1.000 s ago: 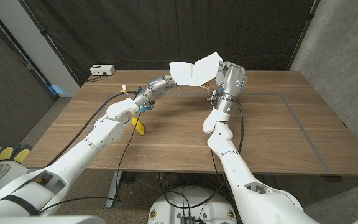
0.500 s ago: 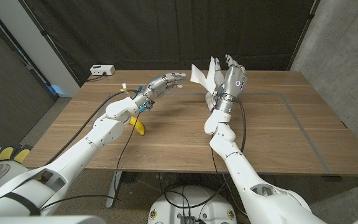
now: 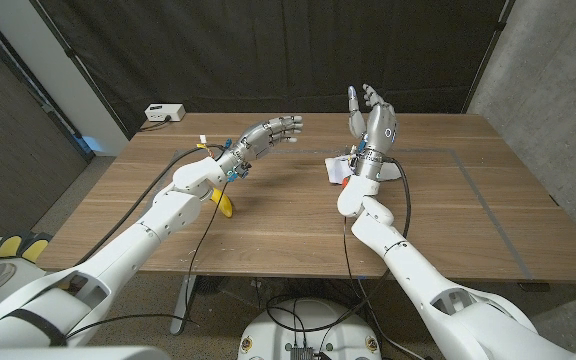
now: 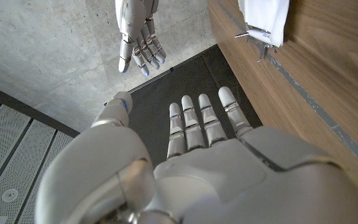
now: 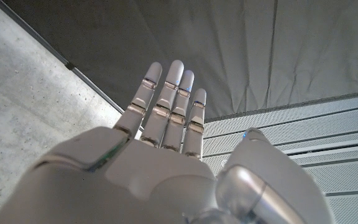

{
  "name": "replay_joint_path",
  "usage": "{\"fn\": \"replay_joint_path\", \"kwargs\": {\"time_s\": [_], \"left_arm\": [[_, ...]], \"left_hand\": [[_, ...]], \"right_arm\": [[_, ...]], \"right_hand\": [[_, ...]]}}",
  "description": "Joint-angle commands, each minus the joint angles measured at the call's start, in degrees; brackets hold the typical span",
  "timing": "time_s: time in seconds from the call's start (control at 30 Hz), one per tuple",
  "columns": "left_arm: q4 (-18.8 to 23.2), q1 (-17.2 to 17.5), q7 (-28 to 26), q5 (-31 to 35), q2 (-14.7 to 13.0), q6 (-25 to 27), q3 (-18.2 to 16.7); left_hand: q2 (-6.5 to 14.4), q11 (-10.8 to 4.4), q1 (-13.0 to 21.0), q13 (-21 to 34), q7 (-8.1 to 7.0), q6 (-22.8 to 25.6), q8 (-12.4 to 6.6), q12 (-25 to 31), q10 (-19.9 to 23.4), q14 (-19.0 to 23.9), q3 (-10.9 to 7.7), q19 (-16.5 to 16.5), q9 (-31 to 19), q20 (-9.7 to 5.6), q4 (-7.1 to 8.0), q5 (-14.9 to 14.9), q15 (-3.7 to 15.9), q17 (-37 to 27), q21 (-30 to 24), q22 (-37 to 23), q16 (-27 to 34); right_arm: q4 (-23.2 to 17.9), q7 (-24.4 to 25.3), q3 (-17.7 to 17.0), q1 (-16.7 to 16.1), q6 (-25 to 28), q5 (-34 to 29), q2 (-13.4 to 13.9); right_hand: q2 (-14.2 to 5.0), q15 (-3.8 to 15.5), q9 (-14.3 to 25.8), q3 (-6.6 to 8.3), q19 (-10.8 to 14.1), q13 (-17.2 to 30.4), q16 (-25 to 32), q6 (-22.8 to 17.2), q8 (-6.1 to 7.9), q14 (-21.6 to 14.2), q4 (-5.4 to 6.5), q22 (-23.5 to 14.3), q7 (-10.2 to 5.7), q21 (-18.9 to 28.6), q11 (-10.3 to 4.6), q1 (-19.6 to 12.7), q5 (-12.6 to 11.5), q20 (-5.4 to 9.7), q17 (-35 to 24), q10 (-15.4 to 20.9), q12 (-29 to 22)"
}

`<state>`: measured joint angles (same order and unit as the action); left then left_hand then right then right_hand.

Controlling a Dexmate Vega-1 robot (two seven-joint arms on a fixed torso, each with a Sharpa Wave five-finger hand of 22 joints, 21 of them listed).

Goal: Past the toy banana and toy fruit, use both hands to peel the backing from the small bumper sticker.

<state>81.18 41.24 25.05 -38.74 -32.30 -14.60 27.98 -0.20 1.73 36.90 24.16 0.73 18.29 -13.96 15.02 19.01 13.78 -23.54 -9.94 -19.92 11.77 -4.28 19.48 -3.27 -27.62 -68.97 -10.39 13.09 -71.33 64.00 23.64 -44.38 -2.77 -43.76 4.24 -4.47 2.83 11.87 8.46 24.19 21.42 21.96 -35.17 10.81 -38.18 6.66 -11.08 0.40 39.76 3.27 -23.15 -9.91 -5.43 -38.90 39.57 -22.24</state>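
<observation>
hovering spread and empty, left hand (image 3: 271,131) and right hand (image 3: 373,112) risk losing the sticker (image 3: 340,170) lying at the right wrist's six o'clock.

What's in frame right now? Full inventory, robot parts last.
Table: one, brown wood, under both arms.
Banana: one, yellow, on the table partly under the left forearm.
Sheet: one, white, on the table behind the right wrist, with something red beside it; whether this is the sticker or its backing can't be told.
Box: one, white, far left corner of the table.
Curtain: black, behind the table.
Left hand: empty, fingers apart, raised over the table's far middle.
Right hand: empty, fingers apart and pointing up, above the sheet.
</observation>
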Motion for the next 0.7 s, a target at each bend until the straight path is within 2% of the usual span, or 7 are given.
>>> {"fn": "replay_joint_path", "kwargs": {"time_s": [0.03,0.23,0.47,0.6,0.7], "left_arm": [[3.14,0.73,-5.19,3.14,-0.15,0.45,0.27],[4.20,2.67,-9.05,5.06,-1.51,-0.36,-0.77],[5.14,5.81,-10.76,5.88,-4.75,-2.03,-2.82],[7.29,8.91,-13.32,6.75,-7.38,-2.00,-4.41],[8.33,11.29,-14.21,5.16,-8.32,-1.77,-5.73]], "left_hand": [[0.63,0.21,-0.02,-0.18,0.59,0.26,0.56,-0.33,-0.05,-0.17,-0.20,-5.27,0.52,0.38,-0.40,-0.85,-0.15,0.26,0.58,-0.01,-0.19],[0.87,0.08,-0.03,-0.45,0.55,0.98,0.74,-0.40,0.11,-0.16,-0.32,-5.14,1.23,0.37,-0.63,-1.81,0.10,0.80,0.95,-0.03,-0.30],[2.38,0.35,0.06,-0.80,1.00,1.47,1.12,-0.45,0.45,0.11,-0.95,-4.94,2.15,0.37,-0.63,-2.79,-0.11,1.31,1.40,-0.06,-0.20],[3.01,0.45,-0.05,-0.98,1.16,1.77,1.28,-0.53,0.49,0.19,-1.19,-4.81,2.62,0.37,-0.61,-3.28,-0.05,1.59,1.64,-0.07,-0.18],[3.25,0.38,-0.06,-1.06,1.16,1.88,1.37,-0.51,0.64,0.20,-1.30,-4.72,2.85,0.36,-0.65,-3.49,0.01,1.73,1.74,-0.08,-0.19]], "right_arm": [[0.70,-0.24,7.14,3.93,-2.38,9.33,7.88],[1.52,-0.27,11.38,6.77,-1.71,12.08,10.05],[0.54,-0.95,14.89,8.30,1.55,14.09,10.29],[1.90,0.00,16.18,8.71,2.10,11.85,8.10],[5.49,0.00,17.11,10.03,-0.19,11.41,5.79]], "right_hand": [[-0.20,-0.38,0.14,0.16,-0.40,0.24,-0.16,-0.07,0.24,-0.02,0.47,-0.06,0.47,-0.15,0.27,0.85,-0.18,0.06,-0.07,0.02,0.18],[-0.43,-0.35,0.10,0.45,-0.34,0.31,-0.21,-0.18,0.34,-0.01,0.12,-0.05,0.42,-0.15,0.29,0.54,-0.38,-0.02,-0.01,0.06,0.14],[-0.78,-0.09,0.06,1.08,-0.25,0.36,-0.04,-0.58,0.54,-0.41,-0.70,-0.04,0.37,-0.13,0.23,-0.46,-0.65,-0.07,0.02,0.08,0.14],[-0.94,-0.06,0.04,1.40,-0.25,0.31,-0.06,-0.74,0.61,-0.44,-1.11,-0.03,0.37,-0.14,0.18,-0.94,-0.74,-0.12,0.07,0.11,0.18],[-1.03,0.22,0.02,1.57,-0.07,0.31,-0.07,-0.86,0.65,-0.53,-1.30,-0.02,0.32,-0.07,0.06,-1.12,-0.78,0.01,0.13,0.28,0.12]]}}
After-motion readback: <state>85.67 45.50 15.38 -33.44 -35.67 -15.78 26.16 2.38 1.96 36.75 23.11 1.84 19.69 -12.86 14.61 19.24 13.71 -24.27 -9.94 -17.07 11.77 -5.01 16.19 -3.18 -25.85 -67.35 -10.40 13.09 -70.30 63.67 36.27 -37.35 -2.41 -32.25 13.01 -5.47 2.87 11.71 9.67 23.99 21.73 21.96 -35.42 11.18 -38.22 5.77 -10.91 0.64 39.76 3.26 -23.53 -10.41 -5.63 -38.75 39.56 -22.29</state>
